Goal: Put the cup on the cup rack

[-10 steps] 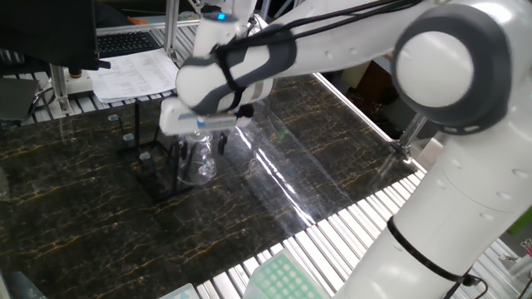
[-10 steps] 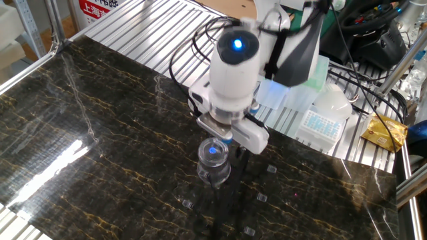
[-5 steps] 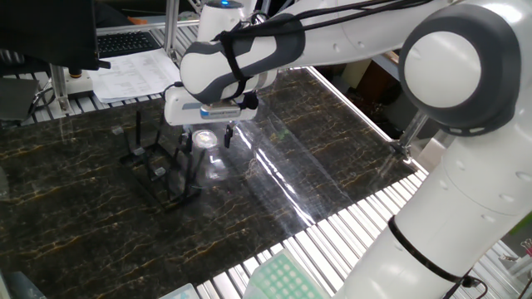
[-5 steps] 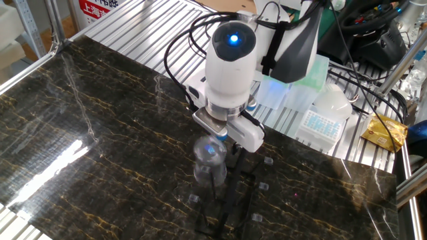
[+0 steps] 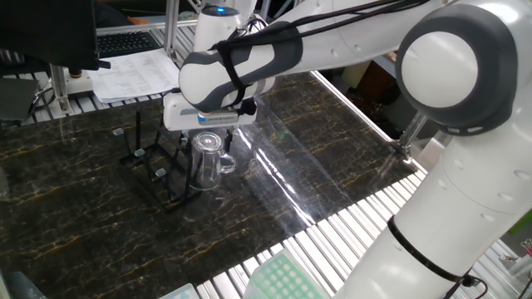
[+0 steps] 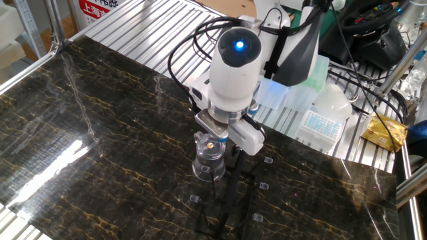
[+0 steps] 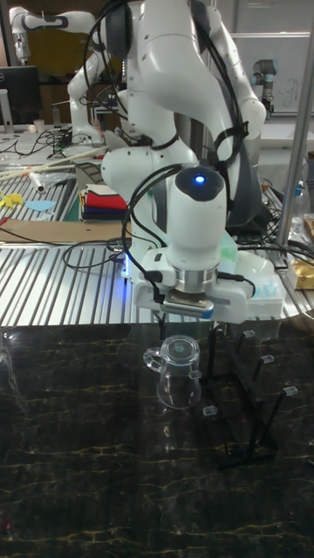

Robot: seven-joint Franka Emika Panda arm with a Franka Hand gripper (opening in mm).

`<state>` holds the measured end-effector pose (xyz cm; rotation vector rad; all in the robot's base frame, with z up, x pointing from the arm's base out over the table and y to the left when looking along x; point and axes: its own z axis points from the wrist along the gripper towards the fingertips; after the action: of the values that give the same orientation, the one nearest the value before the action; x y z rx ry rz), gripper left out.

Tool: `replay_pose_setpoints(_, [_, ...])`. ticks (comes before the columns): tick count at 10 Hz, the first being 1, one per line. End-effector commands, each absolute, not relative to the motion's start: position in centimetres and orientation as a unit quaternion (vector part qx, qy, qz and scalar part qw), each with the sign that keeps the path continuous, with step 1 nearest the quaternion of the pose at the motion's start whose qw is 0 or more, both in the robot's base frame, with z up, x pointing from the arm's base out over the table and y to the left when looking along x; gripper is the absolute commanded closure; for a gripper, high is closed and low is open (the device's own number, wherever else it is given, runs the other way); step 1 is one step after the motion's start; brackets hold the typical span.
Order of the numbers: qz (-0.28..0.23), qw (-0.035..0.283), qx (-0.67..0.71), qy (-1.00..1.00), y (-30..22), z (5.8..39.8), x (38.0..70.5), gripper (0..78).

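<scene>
The cup [image 5: 205,162] is a clear glass mug, upside down, with its handle out to one side. It hangs at the near edge of the cup rack [image 5: 158,173], a black wire stand with capped pegs. My gripper [image 5: 208,137] is straight above the cup, fingers down at the upturned base and wide open. From the other side the cup [image 6: 207,160] is under the gripper [image 6: 215,139], left of the rack [image 6: 233,200]. The tall view has the cup [image 7: 177,379] left of the rack [image 7: 249,410], below the gripper [image 7: 183,336]. I cannot tell whether a peg is inside the cup.
Papers [image 5: 129,71] lie behind the dark marble tabletop. A green tip box [image 5: 283,278] sits on the slatted metal at the front. A white tip box [image 6: 320,123] and a yellow packet [image 6: 383,133] lie beyond the rack. The arm's large body looms at the right.
A second ago the cup was in about the same place at the rack. The open gripper rose a little, and now the cup hangs upside down against the rack's edge.
</scene>
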<state>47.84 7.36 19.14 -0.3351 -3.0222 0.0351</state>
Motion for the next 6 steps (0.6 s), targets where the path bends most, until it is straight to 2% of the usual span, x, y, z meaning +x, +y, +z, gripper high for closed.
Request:
replay_pose_setpoints(1, [0.011,0.053,-0.114,-0.992,7.0,21.0,48.0,0.2])
replay_pose_setpoints(5, [0.006,0.065,-0.109,-0.992,5.9,25.1,49.1,0.2])
replay_pose_setpoints(6, [0.006,0.069,-0.101,-0.992,4.9,27.2,50.4,0.2])
